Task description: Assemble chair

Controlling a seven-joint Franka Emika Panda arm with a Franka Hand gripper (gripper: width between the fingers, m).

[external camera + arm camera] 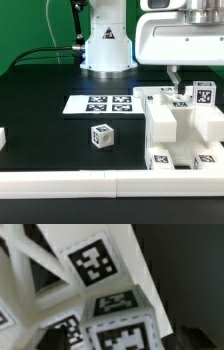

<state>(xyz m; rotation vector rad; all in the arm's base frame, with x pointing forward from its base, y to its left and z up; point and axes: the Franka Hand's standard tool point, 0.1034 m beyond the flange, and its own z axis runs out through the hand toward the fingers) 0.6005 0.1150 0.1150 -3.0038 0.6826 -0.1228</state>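
White chair parts [180, 130] crowd the near corner of the black bench [50, 125] on the exterior view's right — chunky blocks pressed together, several faces carrying black-and-white square tags, the tallest of them rising toward the back with tags showing on top. The cluster sits just behind the long plain white border rail [70, 182] that runs along the front edge. One small white cube-like part [101, 136], also tagged, lies by itself on the bench, apart from the cluster and toward the exterior view's left. Behind it, flat on the bench, lies the marker board [102, 103] with its two rows of tags. The arm's white base [107, 45] stands at the back, and the white wrist housing hangs over the cluster, with the tool [176, 88] reaching down to the top of the assembled parts. Its fingers are thin and partly lost against the white plastic there, but they are still wide open, closing around a small tagged block on top of the cluster, and do not have hold of it yet. The wrist view is very close and blurred — it shows slanted white faces of the chair parts [95, 286], one large tag and three smaller ones below it, with dark bench beyond.
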